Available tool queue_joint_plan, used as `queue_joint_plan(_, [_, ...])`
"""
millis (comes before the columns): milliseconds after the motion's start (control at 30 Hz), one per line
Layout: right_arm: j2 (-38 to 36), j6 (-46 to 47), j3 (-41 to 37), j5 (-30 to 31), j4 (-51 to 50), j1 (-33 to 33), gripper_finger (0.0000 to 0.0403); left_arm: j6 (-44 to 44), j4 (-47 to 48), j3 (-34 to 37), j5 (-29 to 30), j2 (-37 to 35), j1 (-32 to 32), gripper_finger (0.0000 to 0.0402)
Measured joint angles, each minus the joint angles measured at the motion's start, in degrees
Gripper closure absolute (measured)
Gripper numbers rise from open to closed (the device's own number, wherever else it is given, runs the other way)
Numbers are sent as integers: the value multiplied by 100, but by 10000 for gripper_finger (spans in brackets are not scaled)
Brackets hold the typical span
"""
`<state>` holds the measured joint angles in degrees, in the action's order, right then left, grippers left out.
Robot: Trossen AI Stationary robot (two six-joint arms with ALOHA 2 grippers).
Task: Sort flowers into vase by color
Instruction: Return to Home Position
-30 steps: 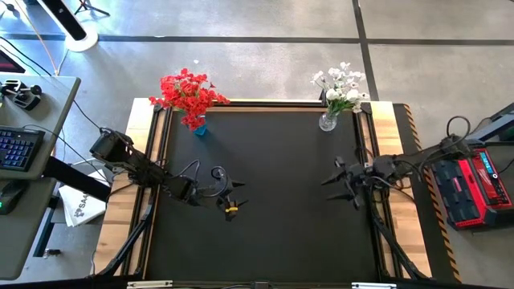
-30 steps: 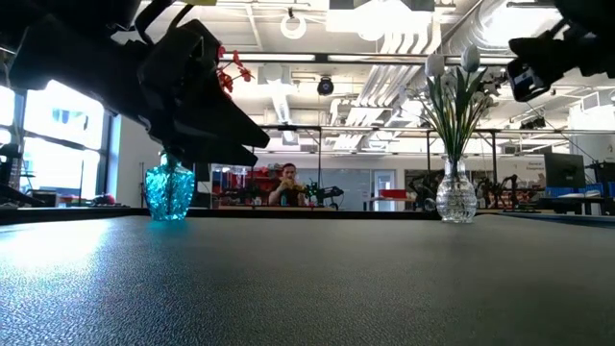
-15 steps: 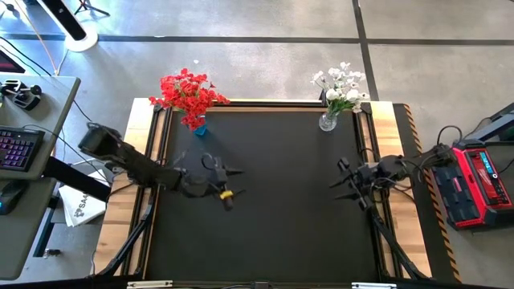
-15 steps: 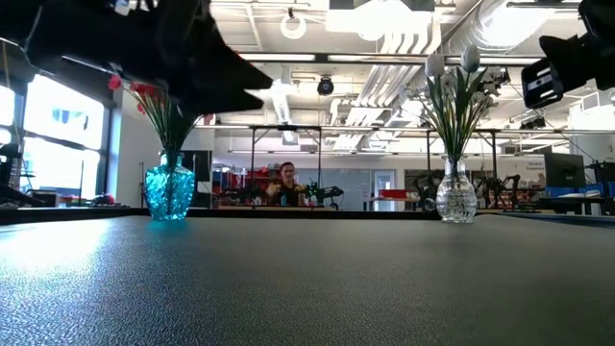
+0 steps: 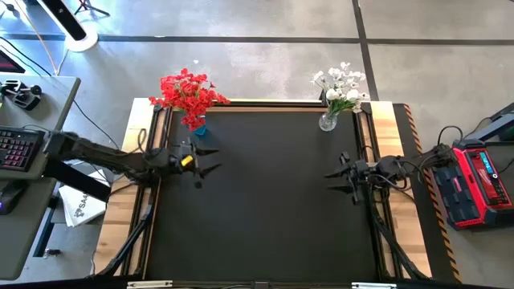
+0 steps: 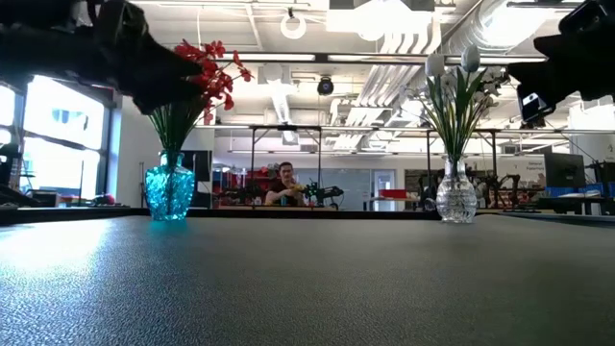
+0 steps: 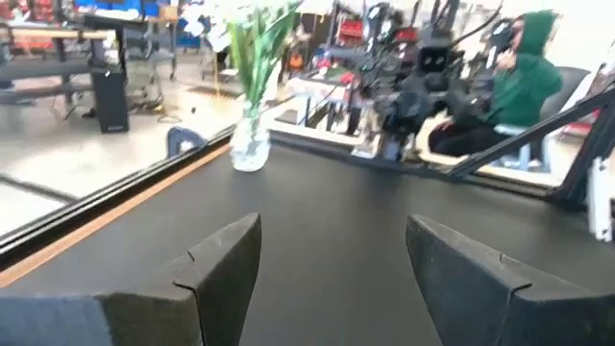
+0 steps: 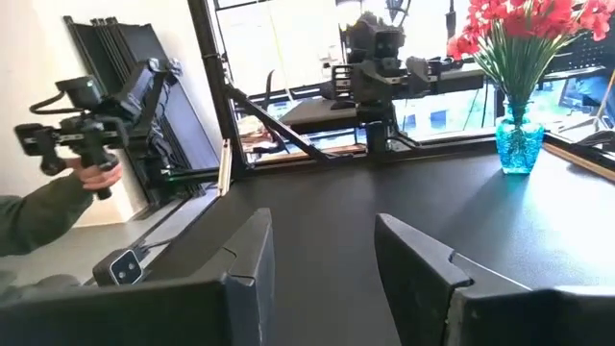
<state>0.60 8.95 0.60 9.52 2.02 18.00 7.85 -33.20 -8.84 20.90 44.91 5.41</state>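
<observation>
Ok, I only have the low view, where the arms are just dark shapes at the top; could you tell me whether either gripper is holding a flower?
Observer: No. The left wrist view shows the left gripper with its fingers open and only bare mat between them.
Operator: Thank you, and the right one?
Observer: Its wrist view shows the right gripper open and empty too.
Operator: Where are they over the table?
Observer: From above, the left gripper is near the mat's left edge, a little short of the blue vase. The right gripper is near the right edge, short of the clear vase.
</observation>
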Motion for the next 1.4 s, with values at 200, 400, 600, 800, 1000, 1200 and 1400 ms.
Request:
queue_joint_plan(200, [15,263,2,-148,-17,0,274,-235,1502,13,-621,-1349,-562,156])
queue_joint_plan(400, [8,-57,-2,-721,-58,0,274,-560,1638,394,-1039,-2584,-698,156])
queue_joint_plan(600, [8,-195,-2,-719,-55,0,275,-374,2116,820,-1096,-3605,-684,164])
queue_joint_plan(800, [8,-315,-4,-660,-52,0,324,-449,2300,816,-1599,-4028,-684,242])
queue_joint_plan(1000, [7,-423,-4,-503,212,0,393,-546,2360,815,-1926,-4073,-684,380])
queue_joint_plan(1200, [4,-468,-5,-149,55,0,400,-403,2567,815,-1910,-4073,-677,398])
queue_joint_plan(1400, [4,-431,-7,-94,57,0,401,-556,2915,815,-1893,-4070,-542,401])
